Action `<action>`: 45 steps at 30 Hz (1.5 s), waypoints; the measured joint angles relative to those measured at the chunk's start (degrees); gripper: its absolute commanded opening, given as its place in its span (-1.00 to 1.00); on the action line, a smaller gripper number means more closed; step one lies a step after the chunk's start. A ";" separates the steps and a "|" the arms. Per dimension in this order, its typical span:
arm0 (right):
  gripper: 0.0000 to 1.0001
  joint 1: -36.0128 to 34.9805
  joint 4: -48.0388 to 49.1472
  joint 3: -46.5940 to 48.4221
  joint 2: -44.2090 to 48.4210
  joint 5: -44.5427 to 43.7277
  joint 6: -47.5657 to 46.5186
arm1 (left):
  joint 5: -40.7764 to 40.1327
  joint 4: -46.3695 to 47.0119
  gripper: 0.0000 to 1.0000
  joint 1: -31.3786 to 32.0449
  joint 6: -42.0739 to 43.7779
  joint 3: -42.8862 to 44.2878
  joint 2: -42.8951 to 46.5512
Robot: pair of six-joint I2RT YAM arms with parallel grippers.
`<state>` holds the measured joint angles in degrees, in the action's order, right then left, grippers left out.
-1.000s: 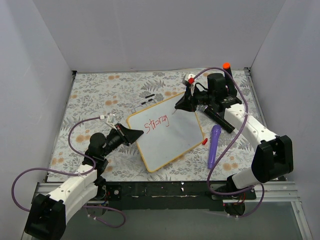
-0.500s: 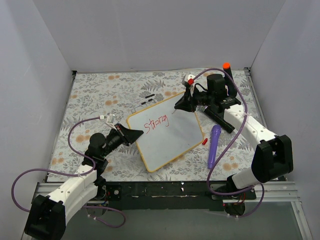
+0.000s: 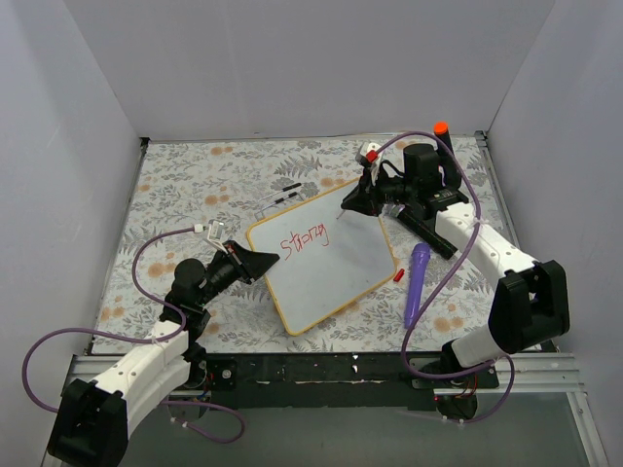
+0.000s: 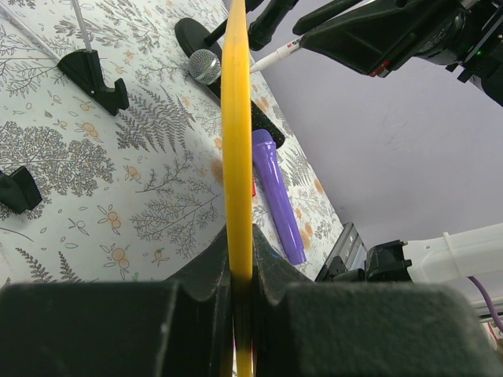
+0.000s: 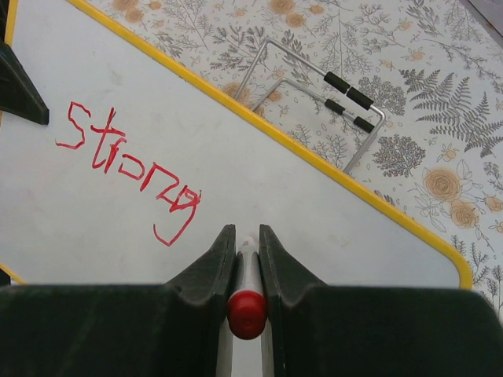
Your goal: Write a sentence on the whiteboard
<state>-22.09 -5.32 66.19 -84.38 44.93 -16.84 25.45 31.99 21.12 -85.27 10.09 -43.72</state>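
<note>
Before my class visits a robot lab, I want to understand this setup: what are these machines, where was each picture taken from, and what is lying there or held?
These are two robot arms bolted side by side. One picture looks down from above; the other two come from a camera on each wrist. The left arm's fingers are clamped on the yellow edge of the whiteboard. The right arm's fingers are closed on a marker, pointed at the board near the red word "Strong". Also on the flowery tablecloth: a purple tube, a microphone, a small red cap and a wire stand.
</note>
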 measured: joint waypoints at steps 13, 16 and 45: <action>-0.97 0.00 0.46 0.00 -0.76 0.00 1.31 | 0.02 0.44 -1.00 0.00 -0.48 0.00 -0.66; -0.97 0.00 0.66 0.00 -0.85 0.04 1.70 | 0.02 0.59 -1.00 0.00 -0.59 -0.09 -0.70; -0.97 -2.03 -1.20 0.00 -1.36 0.61 -0.13 | 0.22 1.84 -1.00 0.00 -1.18 -0.31 -1.84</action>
<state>-24.12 -6.52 66.19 -85.73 45.54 -16.97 25.67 33.82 21.12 -86.46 9.78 -45.56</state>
